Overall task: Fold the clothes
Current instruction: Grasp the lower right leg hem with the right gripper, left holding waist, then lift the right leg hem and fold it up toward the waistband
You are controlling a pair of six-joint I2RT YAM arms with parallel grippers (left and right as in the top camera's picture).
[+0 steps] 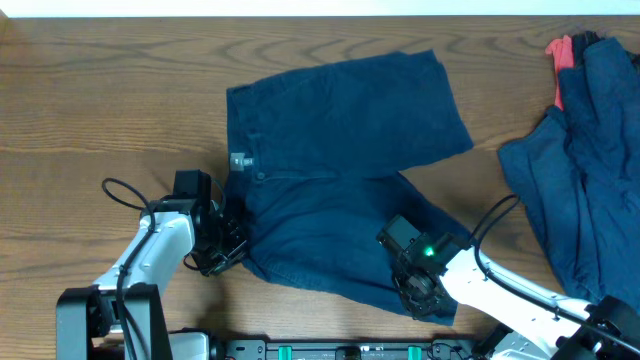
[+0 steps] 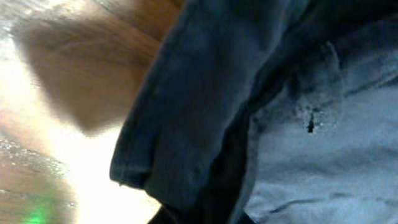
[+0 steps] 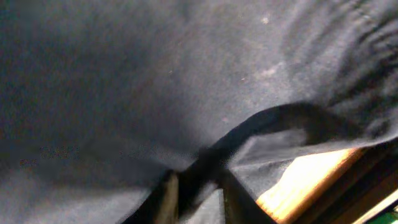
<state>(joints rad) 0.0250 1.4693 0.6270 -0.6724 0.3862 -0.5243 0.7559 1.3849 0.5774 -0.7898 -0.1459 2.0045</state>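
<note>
The navy shorts lie spread on the wooden table, waistband to the left and legs to the right. My left gripper is at the near end of the waistband; in the left wrist view it is shut on a fold of the shorts. My right gripper is at the near leg's hem; in the right wrist view its fingers are closing on the shorts' cloth. Another navy garment lies heaped at the far right with a coral-red piece at its top edge.
Bare wood shows left of the shorts. A black rail runs along the table's near edge between the arm bases. Cables loop beside each arm.
</note>
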